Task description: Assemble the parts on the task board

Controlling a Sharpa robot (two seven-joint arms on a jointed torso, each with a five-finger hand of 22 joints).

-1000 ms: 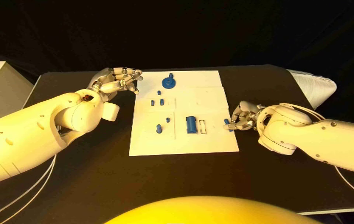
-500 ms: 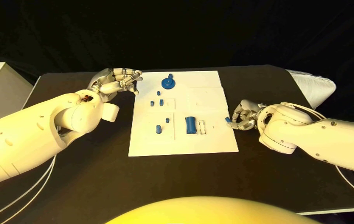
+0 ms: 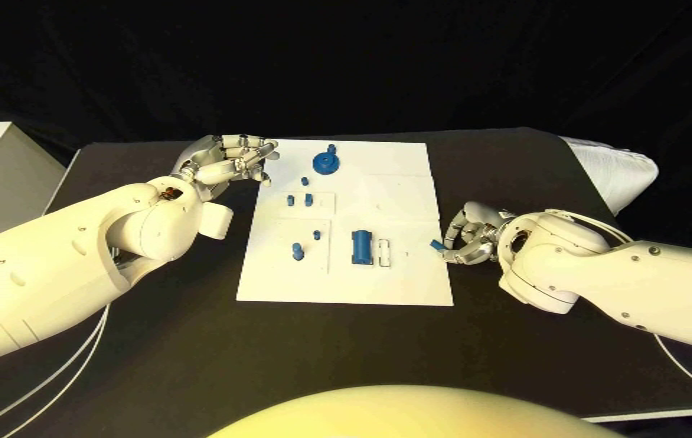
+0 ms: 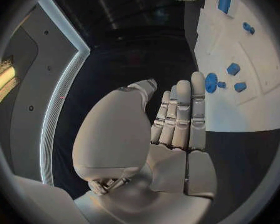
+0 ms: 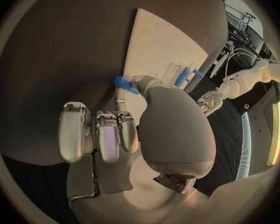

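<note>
The flat white rectangular task board [image 3: 346,223] lies between the two hands on the black table [image 3: 548,163]. The silver right hand [image 3: 470,235] sits just off the board's near right edge, and a small blue peg-like part [image 3: 436,246] is pinched at its fingertips, right at that edge. The silver left hand [image 3: 228,161] hangs at the board's far left corner, fingers loosely curled and apart, with nothing in them.

On the board, nearest the left hand, stands a round blue disc part with a knob [image 3: 327,162]. Closer in from it are two little blue pegs side by side [image 3: 300,200], then a single blue peg [image 3: 319,230] and a slanted blue peg [image 3: 297,251]. Toward the right hand lies a longer blue rectangular block [image 3: 361,246] with a small white block [image 3: 384,253] just beside it.

The left wrist view shows the left hand [image 4: 177,119] from behind, fingers straight and close together over the board's [image 4: 264,79] edge, touching no part; the blue disc [image 4: 211,82] lies just past the fingertips. The right wrist view shows what the head view blurs: the blue peg [image 5: 126,84] juts out from between the thumb and a finger of the right hand [image 5: 124,129], with the other fingers curled beneath, and the board [image 5: 155,45] stretching away beyond it.

I can read no writing or labels anywhere.
</note>
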